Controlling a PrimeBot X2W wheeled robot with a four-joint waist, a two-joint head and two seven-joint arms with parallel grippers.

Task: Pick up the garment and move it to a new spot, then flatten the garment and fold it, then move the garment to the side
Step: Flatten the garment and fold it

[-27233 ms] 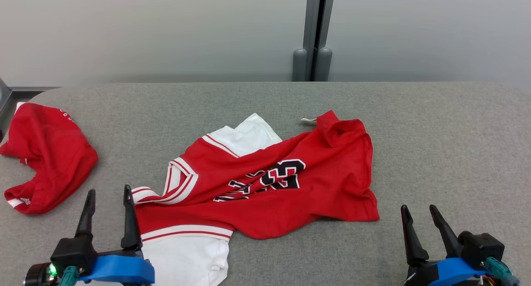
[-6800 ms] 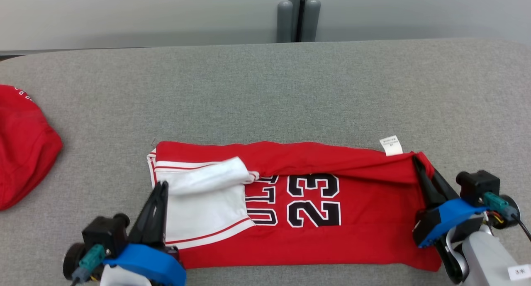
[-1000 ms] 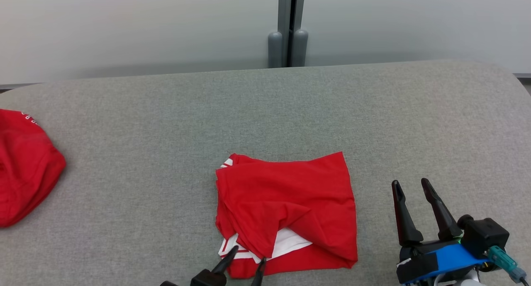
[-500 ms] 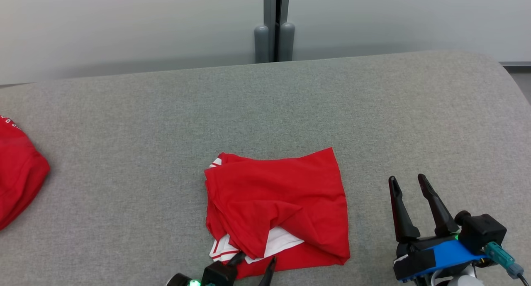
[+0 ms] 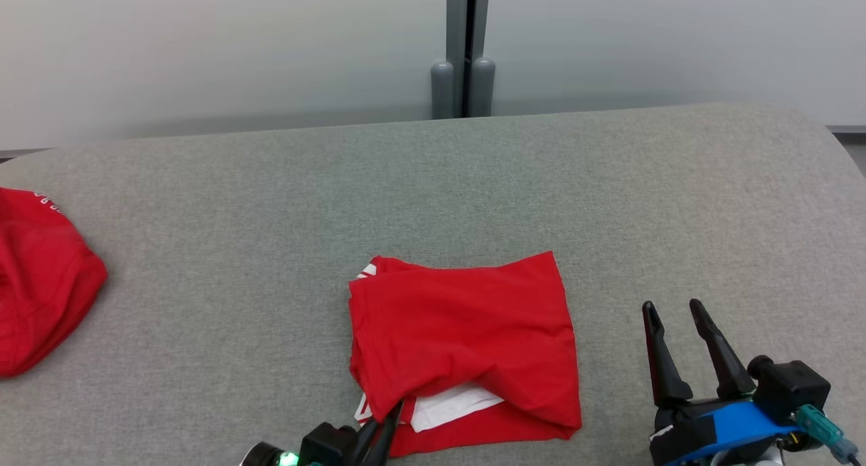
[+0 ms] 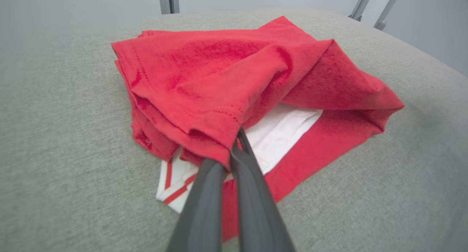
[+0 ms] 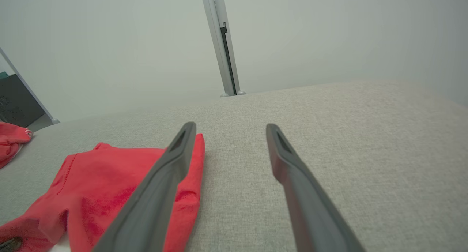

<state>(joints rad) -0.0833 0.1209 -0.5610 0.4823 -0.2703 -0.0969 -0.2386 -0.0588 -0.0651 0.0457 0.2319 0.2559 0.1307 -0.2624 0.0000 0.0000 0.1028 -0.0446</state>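
The garment (image 5: pixel 467 331) lies folded into a rough red square near the front middle of the grey table (image 5: pixel 270 202), with a white layer showing at its near edge. My left gripper (image 5: pixel 394 409) is at the garment's near-left corner, shut on the hanging red top flap. The left wrist view shows that gripper (image 6: pixel 236 149) pinching the red hem of the garment (image 6: pixel 226 72), one fingertip tucked under the cloth. My right gripper (image 5: pixel 673 308) is held open above the table to the right of the garment, touching nothing. In the right wrist view this gripper (image 7: pixel 230 127) has the garment (image 7: pixel 91 179) at its left.
A second red garment (image 5: pixel 40 276) lies bunched at the table's left edge, also seen far left as the red bundle (image 7: pixel 11 135). A grey post (image 5: pixel 465 47) stands against the pale wall behind the table. The table's right end curves off near my right arm.
My left gripper has closed on the garment's near-left flap, which now lies lower over the white layer. The head camera has shifted slightly. The right gripper has stayed open in place.
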